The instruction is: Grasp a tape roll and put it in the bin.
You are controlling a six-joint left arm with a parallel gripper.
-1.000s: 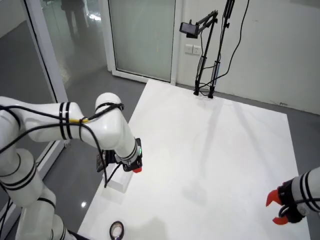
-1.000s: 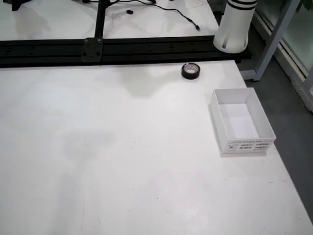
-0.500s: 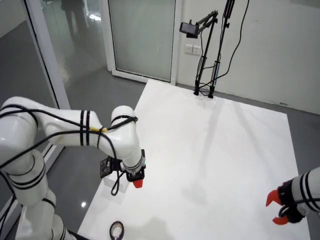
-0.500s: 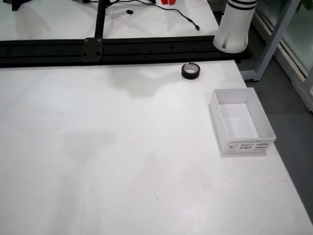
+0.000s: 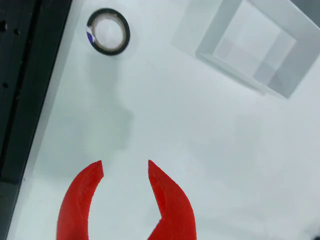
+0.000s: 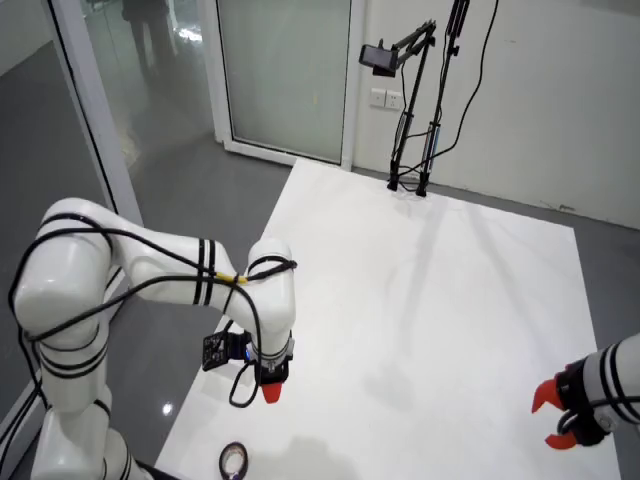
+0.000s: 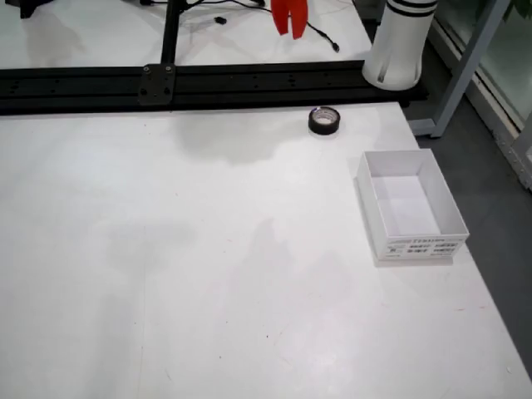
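In the view that rides on the gripper, a black tape roll (image 5: 108, 31) lies flat on the white table at the upper left. A white open bin (image 5: 285, 82) stands at the upper right. My gripper (image 5: 125, 165) hangs above the table, its red fingers open and empty, well short of the roll. In the table view the tape roll (image 7: 325, 120) lies near the far edge, with the bin (image 7: 409, 245) to its front right and my gripper (image 7: 290, 35) high above the table. The high room view shows my gripper (image 6: 270, 393) above the tape roll (image 6: 233, 460); the arm hides the bin.
A black rail (image 7: 166, 79) runs along the table's far edge in the table view, with the arm's white base (image 7: 399, 50) at its right end. A second arm's red gripper (image 6: 556, 415) stays at the right in the high room view. A camera stand (image 6: 410, 180) is at the far end.
In the high room view the arm has swung down the table's left side toward the tape roll. The red fingers have come into the top of the table view.
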